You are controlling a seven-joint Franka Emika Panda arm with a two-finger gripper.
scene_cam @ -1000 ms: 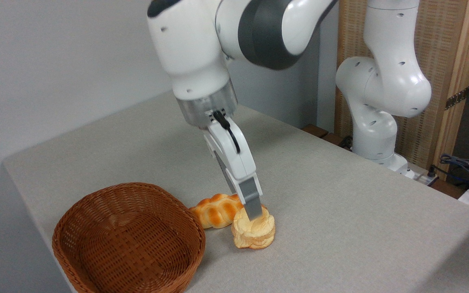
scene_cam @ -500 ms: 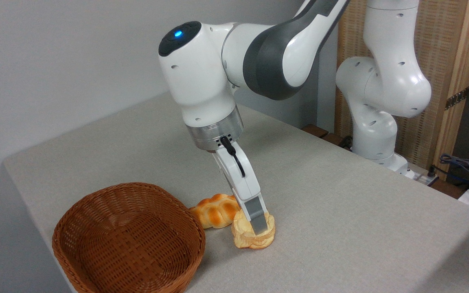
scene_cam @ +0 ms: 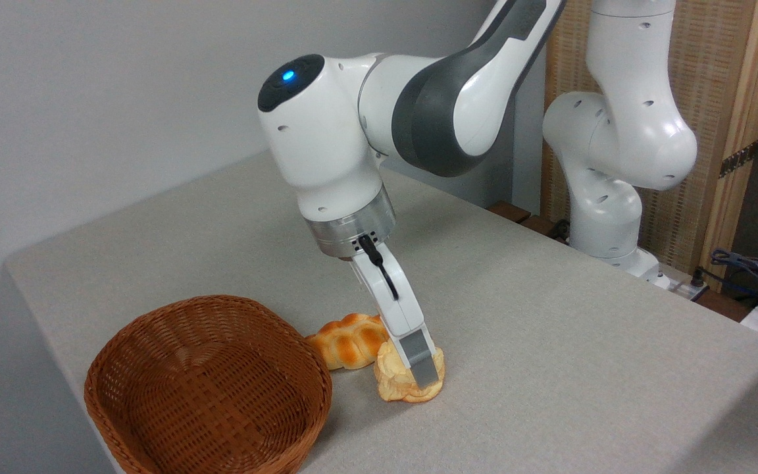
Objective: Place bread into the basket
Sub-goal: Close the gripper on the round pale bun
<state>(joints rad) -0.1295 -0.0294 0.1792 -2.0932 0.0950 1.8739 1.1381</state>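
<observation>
The bread (scene_cam: 393, 384), a small pale golden bun, sits on the table just right of the brown wicker basket (scene_cam: 155, 322). The basket holds nothing. My gripper (scene_cam: 418, 374) is tilted and lowered onto the bun. Its near grey finger (scene_cam: 422, 366) lies down the bun's front side, with the tip close to the table. The bun and the hand hide the far finger, so the jaws look spread around the bun, which still rests on the table.
A longer orange-brown braided loaf (scene_cam: 346, 342) lies between the bun and the basket, touching both. The table's left edge (scene_cam: 43, 316) runs close to the basket. The arm's base (scene_cam: 606, 224) stands at the back right, with cables (scene_cam: 747, 266) beyond it.
The arm has come down over the last second. The near finger slid from the bun's top down its front side. The bun, loaf and basket have stayed put.
</observation>
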